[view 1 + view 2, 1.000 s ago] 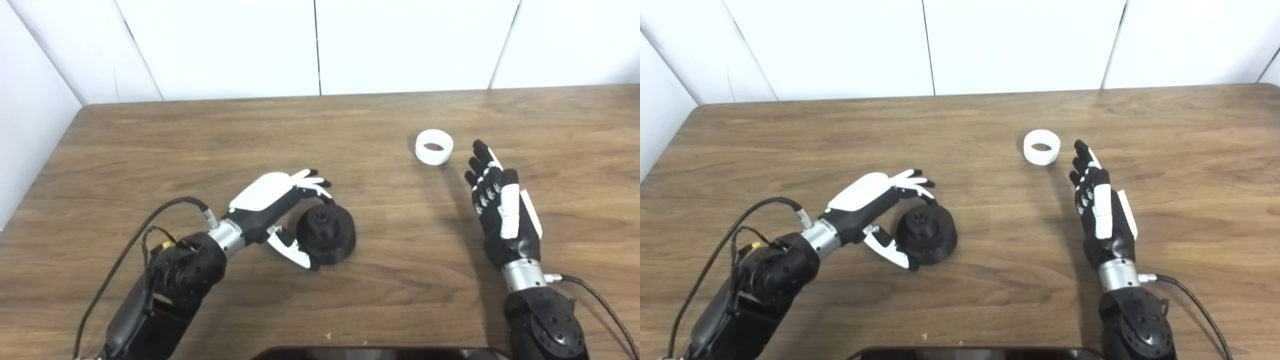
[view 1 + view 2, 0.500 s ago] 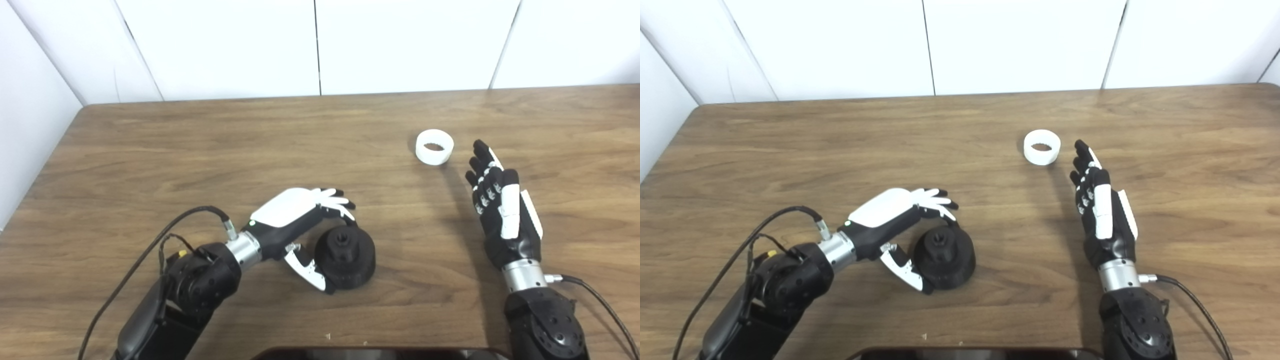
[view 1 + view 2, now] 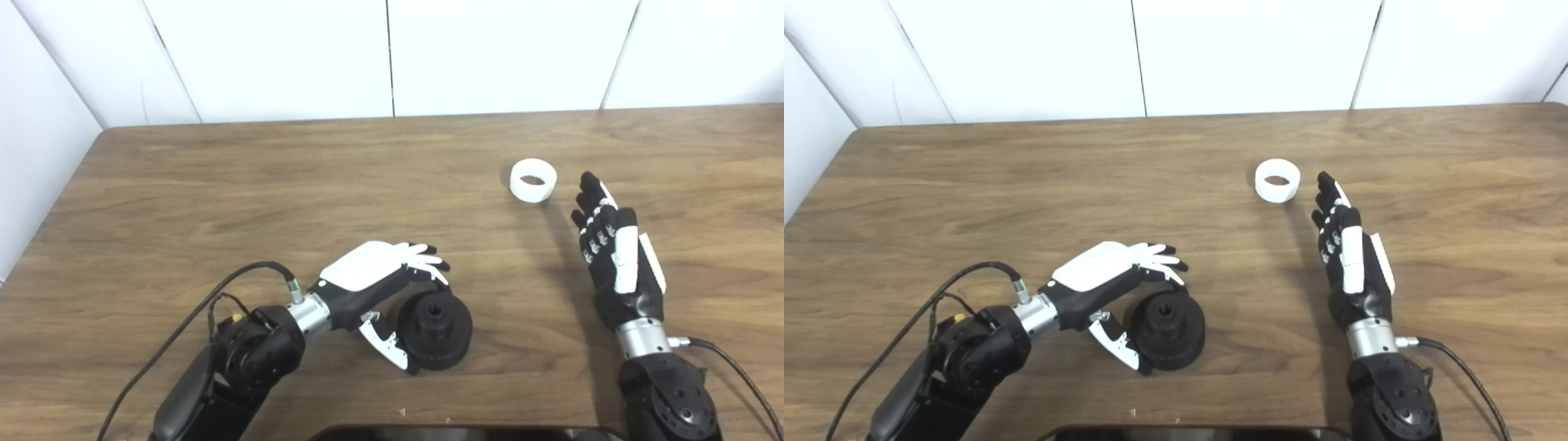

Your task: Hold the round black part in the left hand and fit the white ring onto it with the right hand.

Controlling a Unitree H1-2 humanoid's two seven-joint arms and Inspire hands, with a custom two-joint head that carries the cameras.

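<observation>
Both hands over table: left hand (image 3: 383,288) clamped round black part (image 3: 436,329), thumb & fingers touching it; right hand (image 3: 615,260) spread flat, empty, just beside white ring (image 3: 533,180).

white ring (image 3: 533,180), black round part (image 3: 435,329), wood-grain brown table (image 3: 245,184)

Tabletop (image 3: 257,184): wood-grain laminate, brown, with darker streaks running left to right; rounded corner at the far left; far edge runs straight along the wall.

Wall panels (image 3: 502,55): plain white, flat, divided by thin dark vertical seams; they stand behind the tabletop along its far edge. A further white panel (image 3: 37,153) angles in at the left side, beside the tabletop's left edge.

Dark object (image 3: 465,433): black, glossy, low curved edge, at the bottom edge of the view; mostly cut off, identity cannot be told.

Small pale speck (image 3: 401,411): lies on the tabletop, near the dark object.
</observation>
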